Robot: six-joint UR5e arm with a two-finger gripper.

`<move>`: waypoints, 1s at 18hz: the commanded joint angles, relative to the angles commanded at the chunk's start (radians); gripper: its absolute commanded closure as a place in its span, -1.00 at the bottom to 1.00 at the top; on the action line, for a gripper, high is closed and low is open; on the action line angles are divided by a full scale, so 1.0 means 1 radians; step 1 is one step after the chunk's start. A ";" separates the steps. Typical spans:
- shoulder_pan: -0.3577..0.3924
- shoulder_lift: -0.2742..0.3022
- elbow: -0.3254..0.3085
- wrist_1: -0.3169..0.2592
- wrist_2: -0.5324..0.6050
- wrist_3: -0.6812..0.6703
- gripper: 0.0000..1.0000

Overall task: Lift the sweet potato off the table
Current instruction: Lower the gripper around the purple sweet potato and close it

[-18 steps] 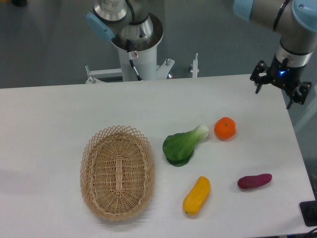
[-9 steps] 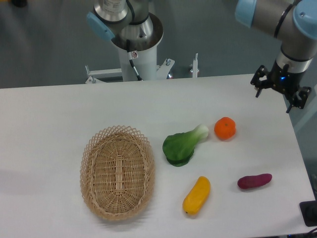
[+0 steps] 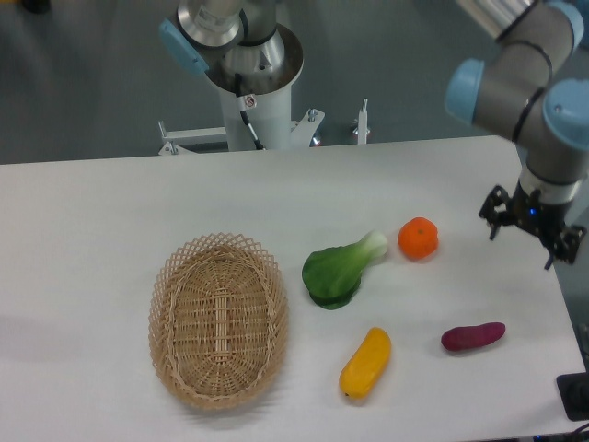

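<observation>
The sweet potato [image 3: 473,336] lies flat on the white table [image 3: 92,212], near the table's right edge and toward the front, its long axis running roughly left to right with the right end tipped slightly upward in the picture. Nothing touches it. The end effector [image 3: 529,238] hangs over the right side of the table, farther back than the sweet potato and a little to its right, well apart from it; its two dark fingers are spread with a clear gap between them and hold nothing. A round orange fruit [image 3: 418,238] sits to the left of the end effector, and just beside the fruit lies a green leafy vegetable [image 3: 340,270] with a pale stem pointing toward it. A yellow oblong vegetable [image 3: 365,363] rests to the left of the sweet potato, near the front. A woven wicker basket [image 3: 166,313] stands on the left half of the table, apart from all the produce.
</observation>
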 joint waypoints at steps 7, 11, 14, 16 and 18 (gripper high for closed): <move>-0.084 -0.109 0.077 0.068 -0.012 0.035 -1.00; -0.088 -0.134 0.089 0.078 -0.012 0.089 -1.00; -0.091 -0.141 0.083 0.078 -0.008 0.104 -1.00; -0.094 -0.146 0.080 0.077 -0.006 0.103 -1.00; -0.097 -0.140 0.062 0.075 -0.003 0.104 -1.00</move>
